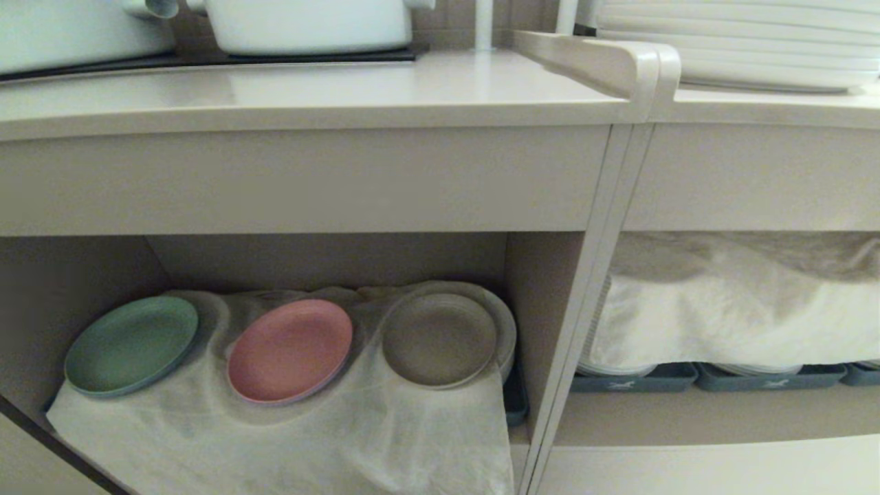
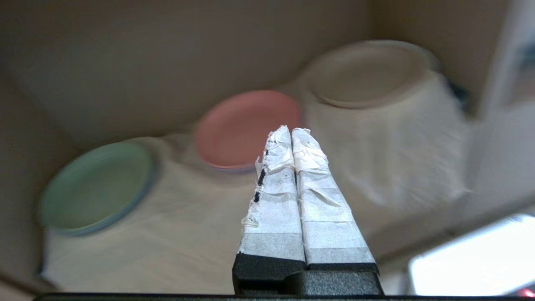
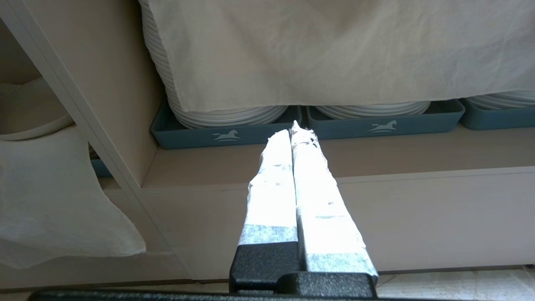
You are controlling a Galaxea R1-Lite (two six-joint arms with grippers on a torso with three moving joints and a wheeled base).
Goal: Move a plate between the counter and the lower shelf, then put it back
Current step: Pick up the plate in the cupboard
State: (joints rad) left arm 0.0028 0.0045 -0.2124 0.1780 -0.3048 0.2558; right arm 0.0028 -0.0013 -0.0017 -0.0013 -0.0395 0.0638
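The long smooth beige counter (image 1: pixel 309 89) runs across the top of the head view w/ its thick front edge, and white pots (image 1: pixel 309 24) stand on a black hob panel (image 1: pixel 206 58) at its back. A stack of large glossy white plates (image 1: pixel 742 48) sits on the right section. Under the counter, the beige boxy lower shelf (image 1: pixel 330 258) is lined w/ a whitish cloth (image 1: pixel 344 433) that hangs over its front. On this cloth lie 3 plates in a row: a round green plate (image 1: pixel 130 346) at left, a round pink plate (image 1: pixel 290 349) in the middle, and the small matte cream-beige plate (image 1: pixel 438 338) at right, resting on more plates. Dark blue-grey trays (image 3: pixel 225 131) w/ white plates stand in the right compartment. The left gripper (image 2: pixel 291 133), tape-wrapped, is pressed together and empty, in front of the pink plate, apart from it. The right gripper (image 3: pixel 295 130) is also pressed together, empty, near the trays.
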